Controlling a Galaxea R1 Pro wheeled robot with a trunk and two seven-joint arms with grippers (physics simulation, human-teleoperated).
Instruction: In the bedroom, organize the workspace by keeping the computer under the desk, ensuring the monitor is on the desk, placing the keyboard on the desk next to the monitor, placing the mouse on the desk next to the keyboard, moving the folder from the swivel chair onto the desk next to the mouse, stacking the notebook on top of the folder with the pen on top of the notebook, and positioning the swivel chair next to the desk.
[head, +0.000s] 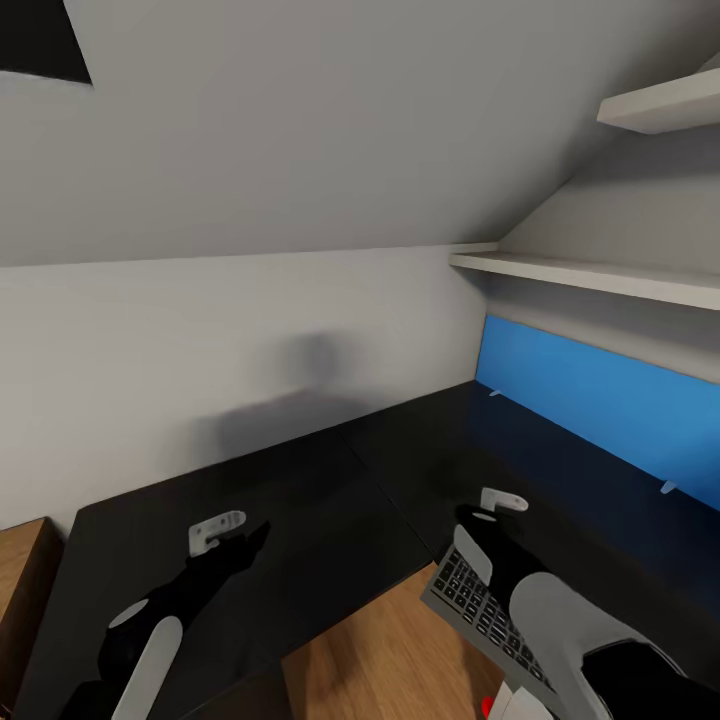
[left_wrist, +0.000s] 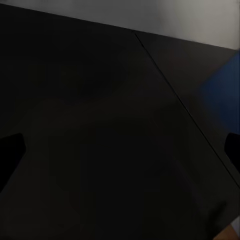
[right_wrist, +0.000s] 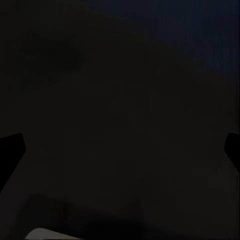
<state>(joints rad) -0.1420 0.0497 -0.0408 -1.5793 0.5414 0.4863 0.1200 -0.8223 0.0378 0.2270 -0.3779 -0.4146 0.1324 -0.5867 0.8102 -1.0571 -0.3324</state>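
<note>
— What colours did the desk (head: 300, 500) and the wall (head: 200, 330) have?

— The desk was glossy black, the wall behind it pale grey with a soft dark shadow on it. A bright blue panel (head: 600, 400) ran along the desk's right edge, under white shelves (head: 600, 275).

— And the floor (head: 370, 660)?

— Warm brown wood grain.

— The keyboard (head: 480, 600)?

— Grey frame, dark keys with pale lettering. Below it was a small red spot, too small to tell what.

— The arms?

— Black with light grey covers; the left gripper (head: 225, 530) and right gripper (head: 500, 503) had black fingers.
</note>
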